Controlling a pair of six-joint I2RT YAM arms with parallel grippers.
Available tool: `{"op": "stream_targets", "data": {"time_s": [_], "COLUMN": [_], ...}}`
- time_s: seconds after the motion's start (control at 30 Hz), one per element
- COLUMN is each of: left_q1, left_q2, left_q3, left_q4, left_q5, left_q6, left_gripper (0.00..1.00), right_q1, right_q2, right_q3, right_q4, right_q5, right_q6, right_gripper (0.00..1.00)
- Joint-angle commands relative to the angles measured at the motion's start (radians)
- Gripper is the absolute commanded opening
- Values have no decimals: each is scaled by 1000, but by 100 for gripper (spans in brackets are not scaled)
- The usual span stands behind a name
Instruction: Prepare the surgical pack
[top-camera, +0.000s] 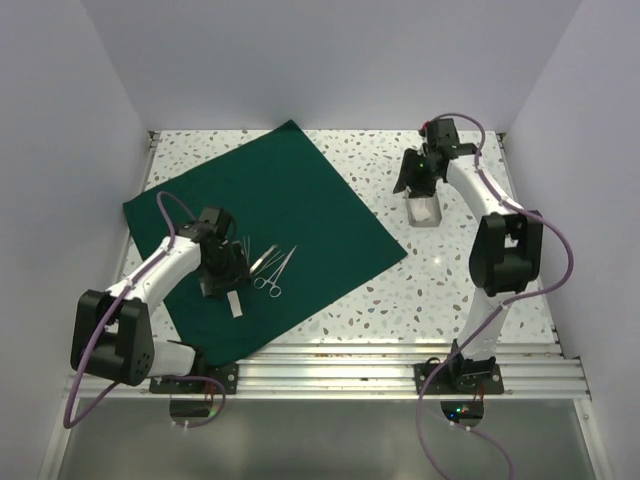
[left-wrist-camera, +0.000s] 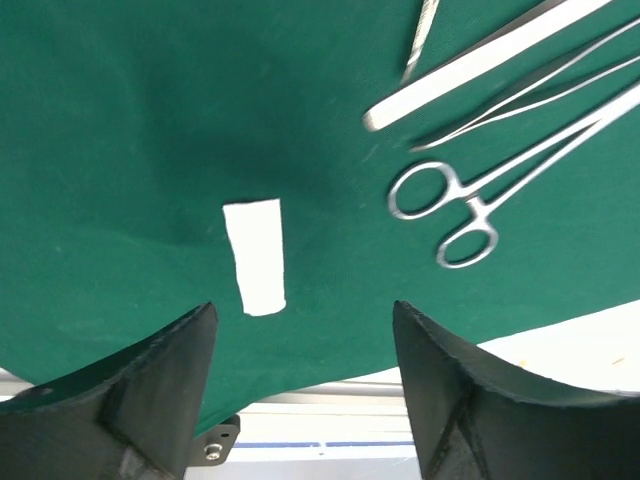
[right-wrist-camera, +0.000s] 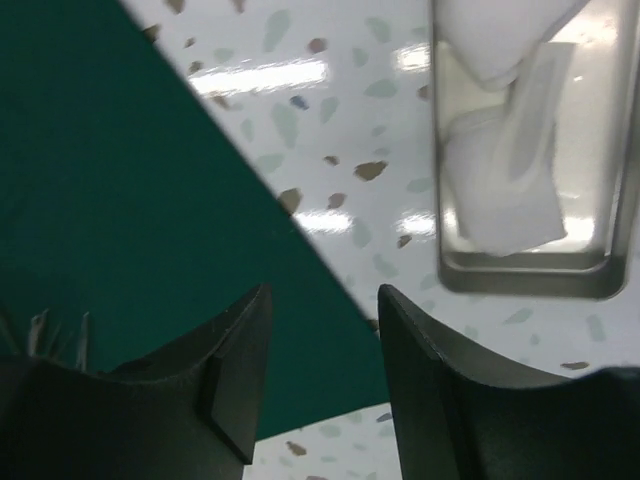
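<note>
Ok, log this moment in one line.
left gripper open, above pad on cloth | right gripper open, empty, by tray | instruments on cloth | tray on table, holding white pads

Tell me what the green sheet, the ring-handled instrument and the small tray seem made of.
The green sheet looks like matte fabric: it dimples softly, without shine. The ring-handled instrument looks like polished steel: thin, bright silver, with glints. The small tray is probably steel too: its silvery rim mirrors the light.
</note>
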Motion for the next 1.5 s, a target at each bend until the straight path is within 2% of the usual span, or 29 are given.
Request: {"op": "stream_targets", "data": {"time_s": [0.0, 0.13, 0.33, 0.97, 1.23, 1.47], "left_q1": [-21, -63, -87, -88, -88, -88], "left_q2": [-14, 8, 46, 153, 114, 42], "left_q3": [-32, -27, -35, -121, -119, -50], "left_q4": [-17, -31, -11, 106, 86, -6], "left_q5": [-23, -53, -147, -139, -158, -197], "left_q6": [-42, -76, -126, -148, -140, -126], "left_gripper": [73, 70, 67, 43, 30, 28], "right_q1": [59, 180, 273, 282, 300, 340], "right_q2": [-174, -226, -268, -331, -312, -301], "right_q3": [-56, -110, -202, -323, -310, -293], "right_q4": [41, 18, 49, 67, 73, 76], "right_q5": [-144, -176, -203, -239, -247, -250], "right_q6": [87, 93, 102, 74, 79, 88], "right_gripper": [51, 51, 51, 51, 51, 51]}}
